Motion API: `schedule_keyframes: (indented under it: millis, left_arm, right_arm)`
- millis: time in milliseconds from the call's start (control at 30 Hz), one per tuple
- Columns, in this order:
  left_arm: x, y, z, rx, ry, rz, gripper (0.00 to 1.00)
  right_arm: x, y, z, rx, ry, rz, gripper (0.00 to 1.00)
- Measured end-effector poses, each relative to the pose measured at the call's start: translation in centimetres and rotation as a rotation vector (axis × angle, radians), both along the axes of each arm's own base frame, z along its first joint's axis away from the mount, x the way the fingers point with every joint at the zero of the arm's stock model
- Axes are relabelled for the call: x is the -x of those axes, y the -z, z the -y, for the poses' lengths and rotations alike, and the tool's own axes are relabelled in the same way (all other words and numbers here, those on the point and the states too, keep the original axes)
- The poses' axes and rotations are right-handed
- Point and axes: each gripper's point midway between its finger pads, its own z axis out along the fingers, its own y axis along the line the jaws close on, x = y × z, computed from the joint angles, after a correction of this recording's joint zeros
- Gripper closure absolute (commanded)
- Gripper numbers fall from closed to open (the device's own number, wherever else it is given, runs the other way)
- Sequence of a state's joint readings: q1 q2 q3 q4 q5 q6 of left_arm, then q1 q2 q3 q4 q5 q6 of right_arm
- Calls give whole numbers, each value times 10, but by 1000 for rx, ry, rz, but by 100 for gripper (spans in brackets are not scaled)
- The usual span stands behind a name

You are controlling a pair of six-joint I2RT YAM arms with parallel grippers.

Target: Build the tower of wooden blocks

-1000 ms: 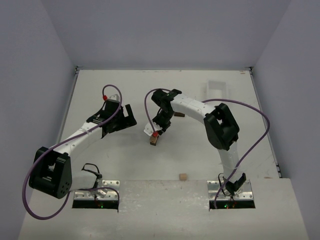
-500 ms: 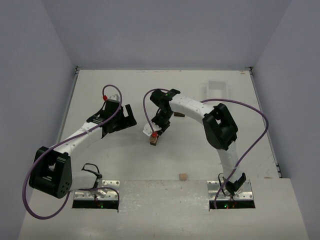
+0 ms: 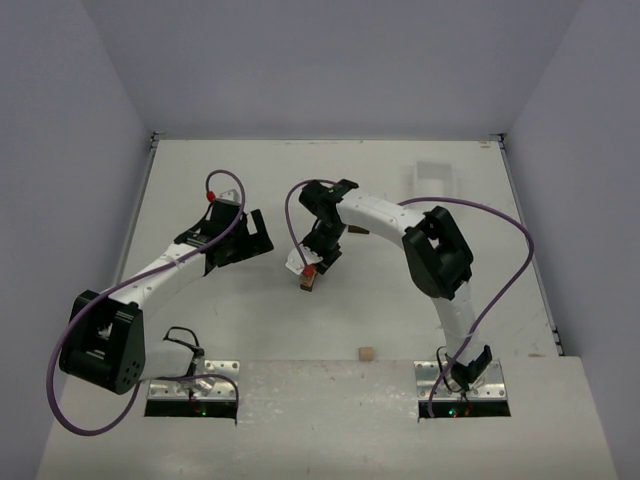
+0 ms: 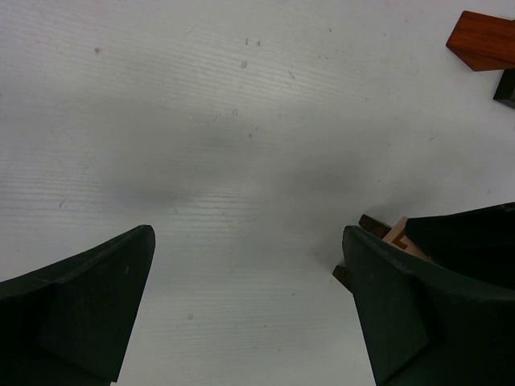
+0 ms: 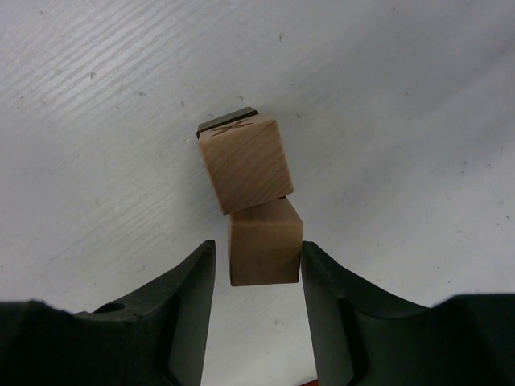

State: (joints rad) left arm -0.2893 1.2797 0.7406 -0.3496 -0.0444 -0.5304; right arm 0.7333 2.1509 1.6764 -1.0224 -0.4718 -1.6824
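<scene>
So here's where we're at: the right gripper [image 5: 259,251] is opening around a light tan block [image 5: 265,256], with a finger down each side of it. From the right wrist camera the block looks lifted off the worktop [image 3: 400,320], just beside the wood block tower [image 5: 245,161] and partly overlapping it in the view.

The tower is only two pieces tall. We see a light tan cube sitting on a dark brown block, with just an edge of the dark one poking out behind the cube. The cube is turned a little compared with the other block, so their edges don't line up. From the top camera the tower stands near the middle of the worktop, right below the right gripper's tip.

The left gripper [image 4: 248,241] is wide open with nothing between its fingers, only bare worktop. It hangs off to the left of the tower, a fair way apart from it. Its wrist camera catches a corner of the tower peeking out past its right-hand finger.

There are other bits lying around too. We've got a reddish-brown block [image 3: 358,229] just behind the right arm, a loose tan block [image 3: 366,353] near the front edge, and a white tray [image 3: 432,178] in the far right part of the worktop.
</scene>
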Motion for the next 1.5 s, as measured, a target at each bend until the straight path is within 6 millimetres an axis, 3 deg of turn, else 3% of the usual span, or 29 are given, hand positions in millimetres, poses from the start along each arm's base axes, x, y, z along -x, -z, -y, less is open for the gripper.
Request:
schedule_keyframes:
  millis: [167, 667, 800, 900, 933, 1167, 1367, 1500]
  left_arm:
    - [0, 0, 0, 0, 1, 0, 0]
    - [1, -10, 1, 6, 4, 29, 0]
    - [1, -23, -1, 12, -6, 68, 0]
    - [1, -37, -4, 18, -35, 103, 0]
    - [0, -42, -6, 19, -50, 117, 0]
    - [-24, -80, -7, 57, -128, 236, 0]
    - [-38, -75, -1, 77, -136, 244, 0]
    - [-43, -72, 2, 84, -131, 244, 0]
  right_arm:
    - [1, 0, -1, 1, -1, 0, 32]
    - [-7, -3, -7, -16, 38, 26, 23]
    - [-9, -19, -6, -35, 68, 43, 17]
    - [-13, -41, -5, -67, 118, 56, 2]
    - [-14, -50, -4, -83, 139, 60, 1]
    - [-25, -113, 22, -262, 373, 44, 1]
    - [-20, -100, 48, -362, 733, 51, 1]
    - [-35, -97, 49, -402, 988, 4, 1]
